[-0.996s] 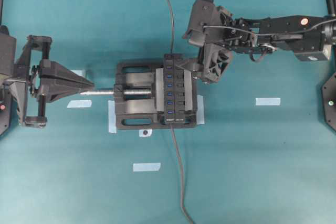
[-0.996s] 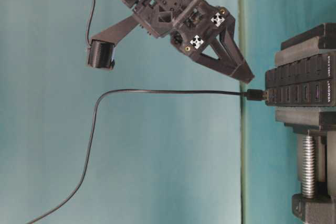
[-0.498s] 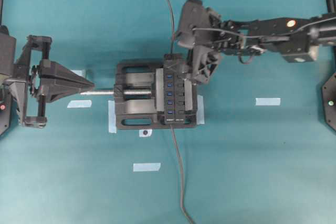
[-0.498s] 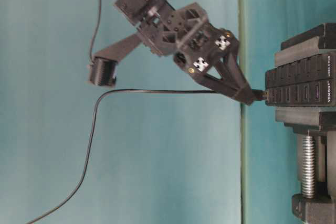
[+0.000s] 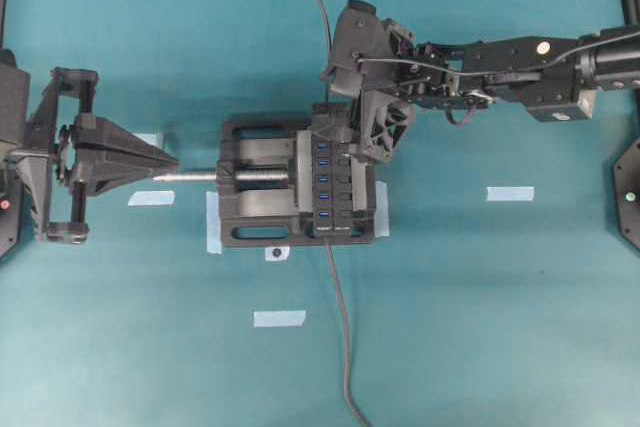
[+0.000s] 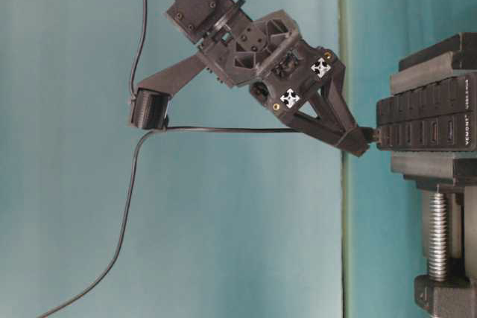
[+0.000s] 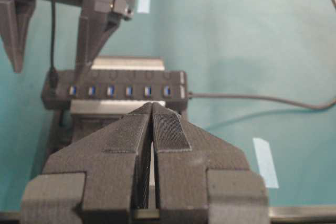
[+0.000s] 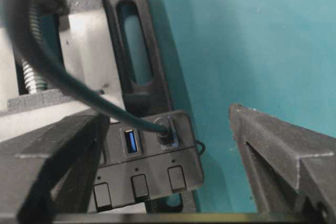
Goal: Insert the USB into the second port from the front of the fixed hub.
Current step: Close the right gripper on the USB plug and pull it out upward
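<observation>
Though unclamped, USB [image 8: 167, 129] inside fixed hub [image 8: 152, 169]

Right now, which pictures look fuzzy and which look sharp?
Right wrist view: the finger up close and the cable are blurry, the hub sharper. Left wrist view: the left gripper is crisp. Overhead view: evenly lit, sharp. Table-level view: slightly soft, turned sideways.

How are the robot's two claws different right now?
The right gripper has its jaws wide open, while the left gripper has its jaws pressed shut. The right gripper sits around the USB plugged into the fixed hub, while the left gripper holds nothing and points at the vise screw. Both are black, with wedge-shaped fingers.
</observation>
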Motion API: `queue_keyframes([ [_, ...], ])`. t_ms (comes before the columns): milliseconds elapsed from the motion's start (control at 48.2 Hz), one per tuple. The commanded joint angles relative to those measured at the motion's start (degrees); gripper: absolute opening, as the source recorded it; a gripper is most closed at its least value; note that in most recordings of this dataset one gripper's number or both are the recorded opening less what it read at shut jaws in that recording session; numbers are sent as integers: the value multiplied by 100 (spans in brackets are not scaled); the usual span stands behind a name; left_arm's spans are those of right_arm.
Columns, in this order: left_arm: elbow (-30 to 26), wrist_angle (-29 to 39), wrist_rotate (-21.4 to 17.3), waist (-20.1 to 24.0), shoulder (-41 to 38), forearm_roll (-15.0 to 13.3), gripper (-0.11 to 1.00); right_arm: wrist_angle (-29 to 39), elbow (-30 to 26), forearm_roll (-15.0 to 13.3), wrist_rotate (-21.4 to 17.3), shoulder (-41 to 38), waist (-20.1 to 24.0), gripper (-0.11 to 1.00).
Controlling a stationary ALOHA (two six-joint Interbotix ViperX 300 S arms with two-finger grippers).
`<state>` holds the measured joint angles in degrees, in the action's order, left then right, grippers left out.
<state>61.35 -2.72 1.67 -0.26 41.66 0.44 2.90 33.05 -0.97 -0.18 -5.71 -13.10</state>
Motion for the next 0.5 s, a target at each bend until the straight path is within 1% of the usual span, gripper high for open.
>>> queue_keyframes([
  [0,-53,-35,9,-9,9,9,0,-9,-123,9,-44,79,18,89],
  [83,-53,-26,9,-9,9,9,0,-9,-123,9,-44,79,18,83],
  [207,-44,-26,0,-9,0,9,0,-9,-123,9,-44,79,18,69],
  [311,-35,-35,9,-9,0,18,0,-9,-123,9,-44,70,18,54],
  [477,-26,-62,9,-9,0,18,0,-9,-123,9,-44,70,35,28],
])
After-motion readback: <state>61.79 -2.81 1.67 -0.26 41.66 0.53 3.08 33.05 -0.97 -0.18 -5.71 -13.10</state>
